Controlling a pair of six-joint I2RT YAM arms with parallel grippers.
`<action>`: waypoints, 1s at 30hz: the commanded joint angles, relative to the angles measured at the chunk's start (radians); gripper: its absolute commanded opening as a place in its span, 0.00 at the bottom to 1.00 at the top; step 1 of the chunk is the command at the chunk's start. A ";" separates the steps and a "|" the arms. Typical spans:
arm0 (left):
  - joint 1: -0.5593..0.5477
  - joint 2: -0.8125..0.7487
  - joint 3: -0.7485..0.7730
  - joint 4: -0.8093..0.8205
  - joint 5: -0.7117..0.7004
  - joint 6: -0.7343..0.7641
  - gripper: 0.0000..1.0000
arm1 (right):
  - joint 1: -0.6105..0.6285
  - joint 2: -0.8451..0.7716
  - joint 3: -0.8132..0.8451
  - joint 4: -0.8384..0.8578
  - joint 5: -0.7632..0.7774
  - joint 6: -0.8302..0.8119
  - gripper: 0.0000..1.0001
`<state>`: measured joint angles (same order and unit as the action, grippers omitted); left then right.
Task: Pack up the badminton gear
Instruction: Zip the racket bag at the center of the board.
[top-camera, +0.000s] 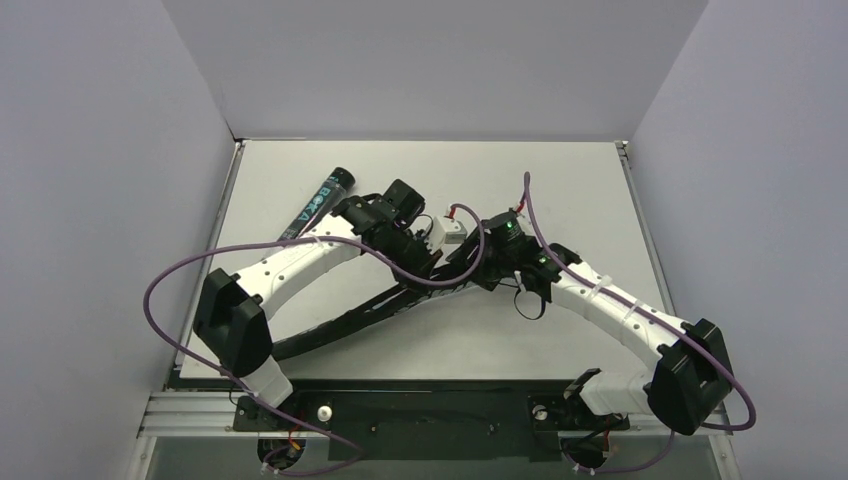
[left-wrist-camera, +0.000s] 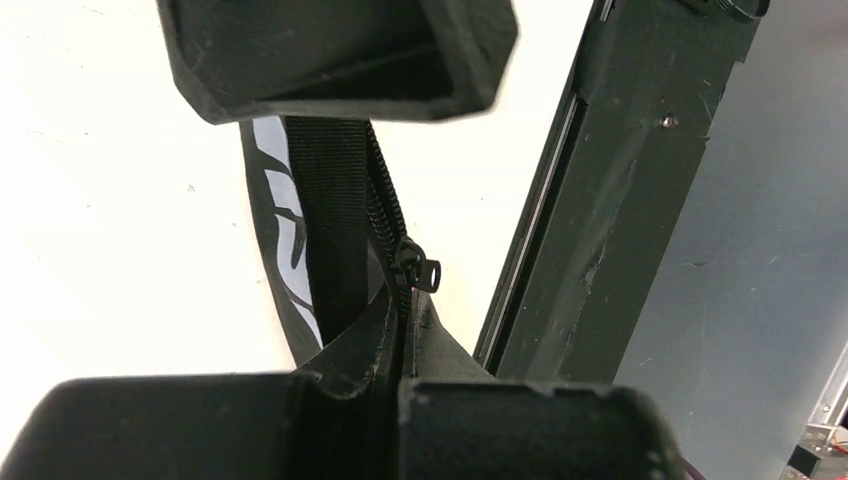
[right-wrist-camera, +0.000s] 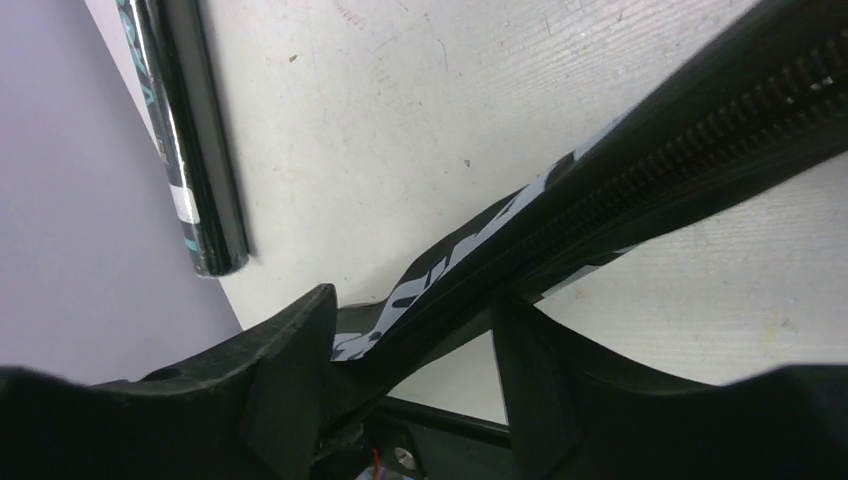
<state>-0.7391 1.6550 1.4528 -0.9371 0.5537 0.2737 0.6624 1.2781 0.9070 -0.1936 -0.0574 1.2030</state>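
Racket bag (top-camera: 340, 322), black with pale lettering we cannot read, lies on the table (top-camera: 560, 190). It runs aslant from the table's near-left part up to the table's middle, and both arms meet over that upper end.

The left gripper (left-wrist-camera: 395, 395) is clamped tight on the bag. Its fingers (left-wrist-camera: 180, 430) pinch the fabric edge right at the zipper line, and the zipper slider (left-wrist-camera: 418, 268) sits just beyond the fingertips with its pull tab sticking out sideways.

The right gripper (right-wrist-camera: 415, 340) straddles the same bag over the table's middle. Its fingers (right-wrist-camera: 285, 370) are spread wide, with the bag's zipper (right-wrist-camera: 700, 130) passing between them. The bag fills that gap, so we cannot tell whether the fingers press on it or merely flank it. Along the stretch in the right wrist view, the zipper teeth look meshed.

The black, teal-printed tube (top-camera: 318, 205) lies flat at the table's far-left, slanting along the left edge. Its near end is hidden under the left arm, and in the right wrist view it stays clear of the bag.
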 joint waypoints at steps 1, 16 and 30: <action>-0.041 -0.081 0.012 0.054 0.017 0.043 0.00 | -0.005 0.022 -0.007 -0.010 -0.021 0.037 0.40; -0.052 -0.170 -0.080 -0.026 0.011 0.065 0.01 | -0.106 -0.078 -0.045 -0.094 0.022 0.026 0.00; -0.050 -0.230 -0.128 -0.066 0.012 0.072 0.11 | -0.112 -0.076 -0.043 -0.116 0.027 0.020 0.00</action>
<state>-0.7921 1.5108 1.3342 -0.8448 0.5049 0.3286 0.6037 1.2133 0.8768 -0.2226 -0.1928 1.2575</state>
